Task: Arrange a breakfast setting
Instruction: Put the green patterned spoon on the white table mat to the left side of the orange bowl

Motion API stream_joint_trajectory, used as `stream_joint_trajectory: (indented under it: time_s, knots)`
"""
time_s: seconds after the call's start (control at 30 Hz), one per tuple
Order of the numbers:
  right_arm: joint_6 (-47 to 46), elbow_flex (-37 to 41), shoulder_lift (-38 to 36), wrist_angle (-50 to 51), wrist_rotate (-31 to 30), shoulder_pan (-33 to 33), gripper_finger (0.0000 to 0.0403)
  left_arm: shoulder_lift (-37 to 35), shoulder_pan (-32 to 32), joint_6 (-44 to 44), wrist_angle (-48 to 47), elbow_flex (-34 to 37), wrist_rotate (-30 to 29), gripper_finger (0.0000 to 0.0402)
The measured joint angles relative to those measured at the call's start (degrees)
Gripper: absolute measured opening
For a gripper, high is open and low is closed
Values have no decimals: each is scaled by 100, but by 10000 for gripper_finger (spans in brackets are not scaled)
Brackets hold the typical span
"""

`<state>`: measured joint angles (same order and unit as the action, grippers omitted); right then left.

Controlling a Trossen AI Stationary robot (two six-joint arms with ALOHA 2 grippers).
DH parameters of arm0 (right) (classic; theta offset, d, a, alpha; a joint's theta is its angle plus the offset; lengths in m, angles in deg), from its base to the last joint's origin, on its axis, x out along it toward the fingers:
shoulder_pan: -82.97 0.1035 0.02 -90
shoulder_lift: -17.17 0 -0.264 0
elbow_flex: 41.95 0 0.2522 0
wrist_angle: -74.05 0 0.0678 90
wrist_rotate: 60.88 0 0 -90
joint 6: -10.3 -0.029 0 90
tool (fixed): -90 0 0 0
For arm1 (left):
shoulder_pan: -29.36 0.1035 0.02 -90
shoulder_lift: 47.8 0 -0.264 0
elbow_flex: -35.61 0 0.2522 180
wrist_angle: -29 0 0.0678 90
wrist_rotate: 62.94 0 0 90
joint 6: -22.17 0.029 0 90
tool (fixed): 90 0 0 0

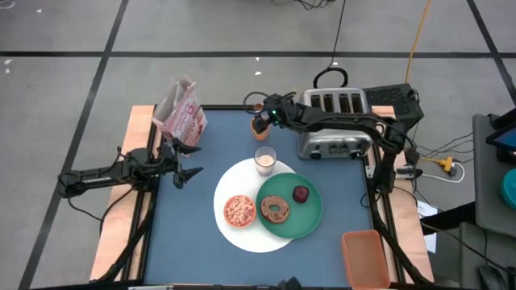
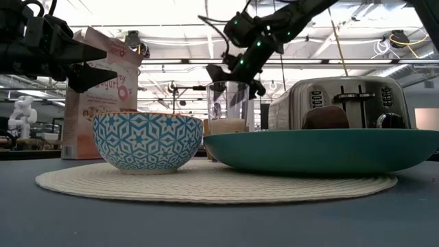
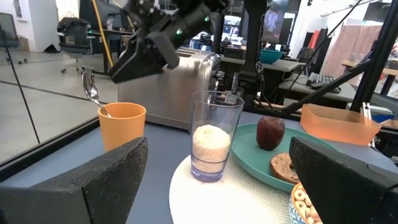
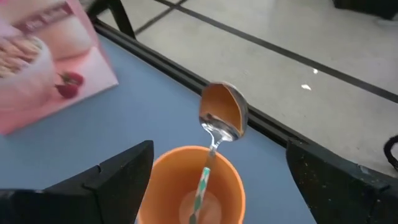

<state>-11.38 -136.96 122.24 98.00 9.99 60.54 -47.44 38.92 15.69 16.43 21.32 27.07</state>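
Observation:
An orange cup stands at the table's far middle, with a spoon standing in it, bowl end up and handle inside. My right gripper is open just above the cup, one finger on each side of the spoon, touching nothing. The milk glass, a small cereal bowl and a green plate rest on the large white round placemat. A brown bagel and a dark red fruit lie on the green plate. My left gripper waits open at the table's left.
A silver four-slot toaster stands at the far right, under my right arm. A pink cereal box stands at the far left. An orange tray sits at the near right corner. Bare blue table lies at the near left.

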Motion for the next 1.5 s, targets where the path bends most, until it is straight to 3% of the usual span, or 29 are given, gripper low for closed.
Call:
stream_joint_trajectory:
  time_s: [0.2,0.43,1.5]
  knots:
    - [-20,0,244,-3,47,-121,359,0,0,7,-14,-4,0,392]
    - [-528,0,481,-118,734,-253,359,2,0,11,-20,-4,2,392]
    - [-179,7,833,-1262,740,-362,359,2,0,74,-27,-9,2,392]
